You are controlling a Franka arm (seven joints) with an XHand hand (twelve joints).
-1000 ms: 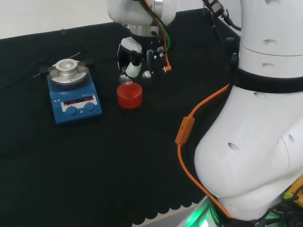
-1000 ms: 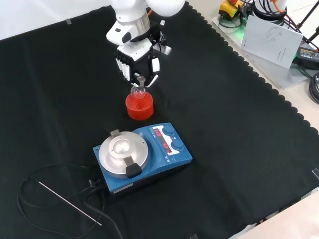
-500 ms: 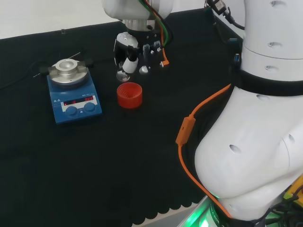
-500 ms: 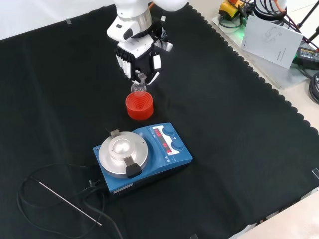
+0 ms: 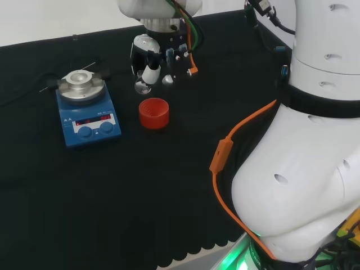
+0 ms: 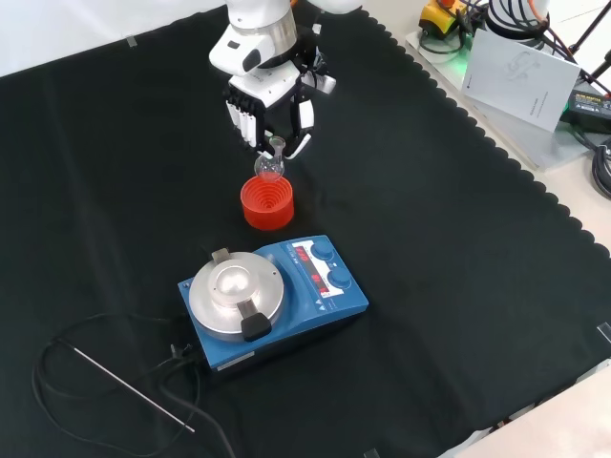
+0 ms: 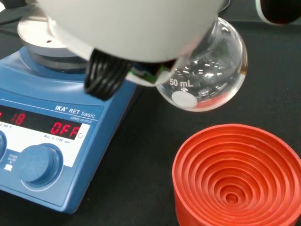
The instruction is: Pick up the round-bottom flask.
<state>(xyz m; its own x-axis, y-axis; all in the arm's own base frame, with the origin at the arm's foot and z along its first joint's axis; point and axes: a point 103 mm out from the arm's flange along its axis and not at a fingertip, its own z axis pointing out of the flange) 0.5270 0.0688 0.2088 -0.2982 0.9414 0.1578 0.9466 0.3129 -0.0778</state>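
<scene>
Hand (image 6: 270, 113) pinching the neck of the round-bottom flask (image 6: 269, 165), fingers curled round it. Flask hanging in the air, clear of the red ribbed stand (image 6: 266, 203), just above it and a bit toward 12 o'clock in the front view. In the head view, hand (image 5: 151, 59) and flask (image 5: 142, 86) up at about 11 o'clock from the stand (image 5: 153, 113). In the wrist view, flask (image 7: 207, 70) round and clear, stand (image 7: 237, 179) below with nothing in it.

Black cloth (image 6: 449, 267) over the whole bench, wavy edge at 2 o'clock in the front view. Blue hotplate (image 6: 272, 298) with a round metal top at 6 o'clock from the stand, near but not touching. Thin metal rod (image 6: 134, 389) and black cable (image 6: 57, 363) at 8 o'clock. White sheet (image 6: 523, 74) off the cloth at 2 o'clock.

Higher than a second ago: flask sat low over the stand then, now lifted well off. Stand and hotplate in the same spots.

Lots of bare cloth at 3 o'clock and 9 o'clock of the hand in the front view.
</scene>
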